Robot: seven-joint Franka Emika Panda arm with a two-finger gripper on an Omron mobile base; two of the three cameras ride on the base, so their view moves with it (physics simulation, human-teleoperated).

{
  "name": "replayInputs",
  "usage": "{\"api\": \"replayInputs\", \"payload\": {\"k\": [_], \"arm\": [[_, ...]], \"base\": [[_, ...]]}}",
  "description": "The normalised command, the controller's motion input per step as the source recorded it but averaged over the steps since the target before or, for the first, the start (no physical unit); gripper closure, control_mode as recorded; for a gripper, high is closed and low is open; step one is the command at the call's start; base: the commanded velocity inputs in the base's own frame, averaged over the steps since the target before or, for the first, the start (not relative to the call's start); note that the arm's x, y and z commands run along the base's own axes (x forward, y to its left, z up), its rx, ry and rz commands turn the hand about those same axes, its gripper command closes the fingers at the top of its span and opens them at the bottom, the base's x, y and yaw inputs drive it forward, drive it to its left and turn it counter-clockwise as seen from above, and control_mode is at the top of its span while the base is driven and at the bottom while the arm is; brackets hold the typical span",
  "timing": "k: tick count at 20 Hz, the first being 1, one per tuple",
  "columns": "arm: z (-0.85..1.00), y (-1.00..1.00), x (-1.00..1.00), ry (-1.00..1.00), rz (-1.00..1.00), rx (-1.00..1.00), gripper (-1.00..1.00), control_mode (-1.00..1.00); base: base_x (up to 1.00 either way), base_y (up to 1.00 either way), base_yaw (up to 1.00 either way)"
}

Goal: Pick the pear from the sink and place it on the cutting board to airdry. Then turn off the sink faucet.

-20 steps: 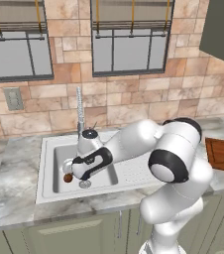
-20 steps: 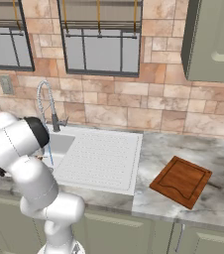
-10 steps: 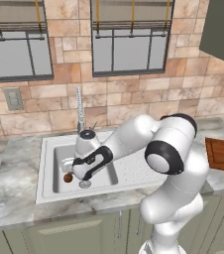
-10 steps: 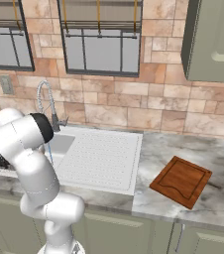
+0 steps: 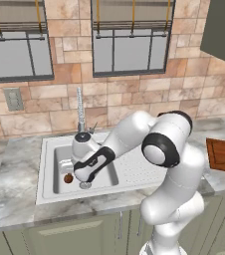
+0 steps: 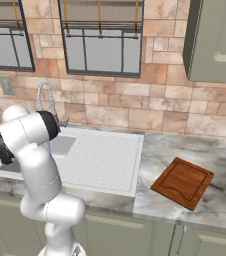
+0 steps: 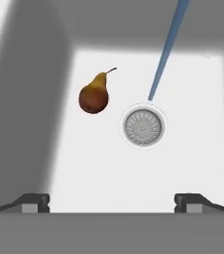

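One pear (image 7: 94,95) sits on the floor of the sink (image 5: 50,149) basin, just beside the round metal drain (image 7: 143,126) but not touching it, with its narrow stem end pointing away toward the far wall in the hand view. From the left base view you can catch it as a small brown blob (image 5: 68,178) down in the basin, left of the drain and right next to the robot's hand. The fingers (image 7: 111,202) are spread about as wide as they go and have nothing between them, hanging over the basin with the pear off to one side rather than centred. A thin blue stream of water (image 7: 166,49) runs down and lands right by the drain, so it's between the pear side and the other half of the basin. The sink faucet (image 5: 80,113) stands at the far edge of the sink, with the arm's elbow bulking up just right of it. The cutting board (image 6: 183,182) is well apart from all this, lying on the marble surface (image 6: 160,150) to the right, past the ribbed drainboard (image 6: 102,159). Windows (image 5: 129,45) and brick tile run along the wall behind.
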Motion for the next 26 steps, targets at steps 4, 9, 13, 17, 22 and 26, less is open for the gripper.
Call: {"api": "replayInputs", "payload": {"k": [4, 9, 13, 17, 22, 26], "arm": [[-0.08, 0.02, 0.12, 0.0, -0.04, -0.01, -1.0, -1.0], [-0.11, 0.01, 0.17, 0.02, -0.04, 0.0, -1.0, -1.0], [-0.11, 0.04, 0.2, 0.04, -0.03, 0.0, -1.0, -1.0], [-0.16, 0.06, 0.21, 0.04, -0.01, 0.0, -1.0, -1.0], [-0.17, 0.09, 0.25, 0.04, 0.0, 0.0, -1.0, -1.0], [-0.15, 0.1, 0.23, 0.02, 0.0, 0.0, -1.0, -1.0]], "base": [[0.0, 0.0, 0.0], [0.0, 0.0, 0.0], [0.0, 0.0, 0.0], [0.0, 0.0, 0.0], [0.0, 0.0, 0.0], [0.0, 0.0, 0.0]]}}
